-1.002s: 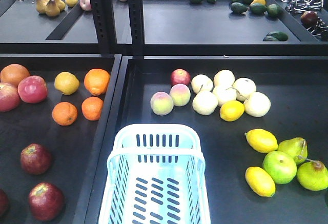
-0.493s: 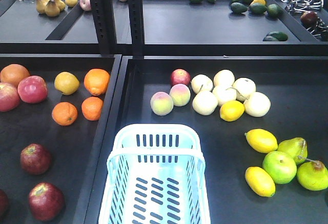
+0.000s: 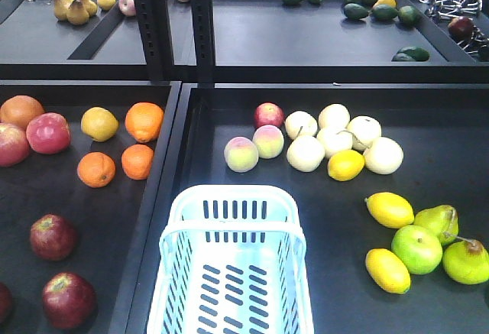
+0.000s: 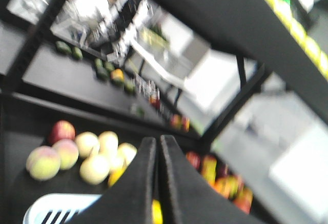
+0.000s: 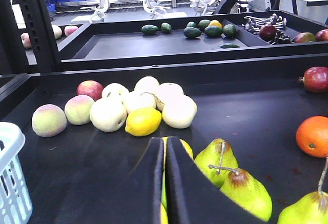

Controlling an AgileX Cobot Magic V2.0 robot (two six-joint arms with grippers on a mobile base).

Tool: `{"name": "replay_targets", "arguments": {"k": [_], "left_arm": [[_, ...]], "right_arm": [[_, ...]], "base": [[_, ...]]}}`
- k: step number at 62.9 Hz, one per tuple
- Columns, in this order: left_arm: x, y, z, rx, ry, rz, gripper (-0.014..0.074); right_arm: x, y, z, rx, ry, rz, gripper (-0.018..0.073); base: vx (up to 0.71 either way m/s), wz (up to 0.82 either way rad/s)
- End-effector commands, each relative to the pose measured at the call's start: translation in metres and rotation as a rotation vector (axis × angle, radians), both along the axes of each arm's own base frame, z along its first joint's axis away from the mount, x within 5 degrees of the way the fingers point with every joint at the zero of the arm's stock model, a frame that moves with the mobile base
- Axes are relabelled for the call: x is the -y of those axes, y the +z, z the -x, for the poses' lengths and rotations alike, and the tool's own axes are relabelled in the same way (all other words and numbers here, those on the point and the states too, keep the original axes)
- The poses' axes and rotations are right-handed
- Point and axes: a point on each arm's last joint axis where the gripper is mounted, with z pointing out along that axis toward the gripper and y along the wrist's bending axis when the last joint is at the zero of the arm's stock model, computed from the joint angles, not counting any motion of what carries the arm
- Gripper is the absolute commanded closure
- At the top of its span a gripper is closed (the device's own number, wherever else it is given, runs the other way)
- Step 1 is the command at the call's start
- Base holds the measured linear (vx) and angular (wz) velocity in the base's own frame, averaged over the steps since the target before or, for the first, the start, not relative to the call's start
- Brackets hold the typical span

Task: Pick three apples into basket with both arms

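Three dark red apples lie in the left tray in the front view: one [image 3: 52,236], one nearer [image 3: 69,299], and a third cut off by the left edge [image 3: 3,302]. The pale blue basket [image 3: 233,195] stands empty at the front of the middle tray. No arm shows in the front view. My left gripper [image 4: 157,143] is shut and empty, in a blurred view, high above the basket's corner [image 4: 46,207]. My right gripper [image 5: 165,144] is shut and empty, low over lemons and pears, with the basket's edge [image 5: 7,178] at far left.
Oranges [image 3: 144,121] and red-pink apples [image 3: 48,133] lie in the back of the left tray. Peaches, pale pears and a lemon [image 3: 345,165] sit behind the basket. Lemons, a green apple [image 3: 416,248] and pears lie on the right. A shelf post [image 3: 201,24] stands behind.
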Motion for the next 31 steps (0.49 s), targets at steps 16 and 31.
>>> {"name": "replay_targets", "arguments": {"k": [16,31], "left_arm": [[0.041,0.036,-0.04,0.044,-0.145,-0.482,0.0583],[0.068,0.05,-0.074,-0.021,-0.252,-0.737,0.0383]], "right_arm": [[-0.001,0.003,0.0,0.069,0.011,0.012,0.0568],[-0.001,0.003,0.0,0.069,0.011,0.012,0.0568]], "base": [[0.0,0.0],[0.0,0.0]]}}
